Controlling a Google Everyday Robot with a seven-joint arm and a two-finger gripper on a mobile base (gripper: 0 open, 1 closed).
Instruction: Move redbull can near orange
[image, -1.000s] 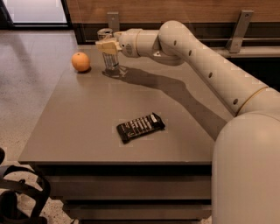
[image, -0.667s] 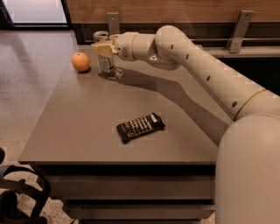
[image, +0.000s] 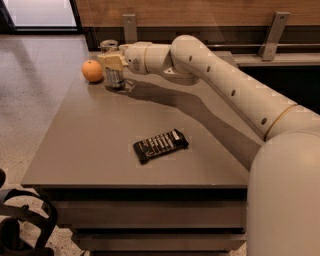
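Observation:
The redbull can (image: 114, 80) stands upright at the far left of the grey table (image: 100, 150), just right of the orange (image: 92, 71), with a small gap between them. My gripper (image: 113, 62) reaches in from the right at the end of the long cream arm and is shut on the can's middle. The can's shiny top shows above the fingers, and its base is at the table surface.
A flat black snack bar wrapper (image: 161, 145) lies on the table nearer the front. A wooden wall with metal brackets (image: 271, 35) runs behind the table. The table's left edge is close to the orange. A dark object (image: 20, 225) sits on the floor at lower left.
My gripper has carried the redbull can to the left, closing most of the gap to the orange. The orange and the wrapper have not moved.

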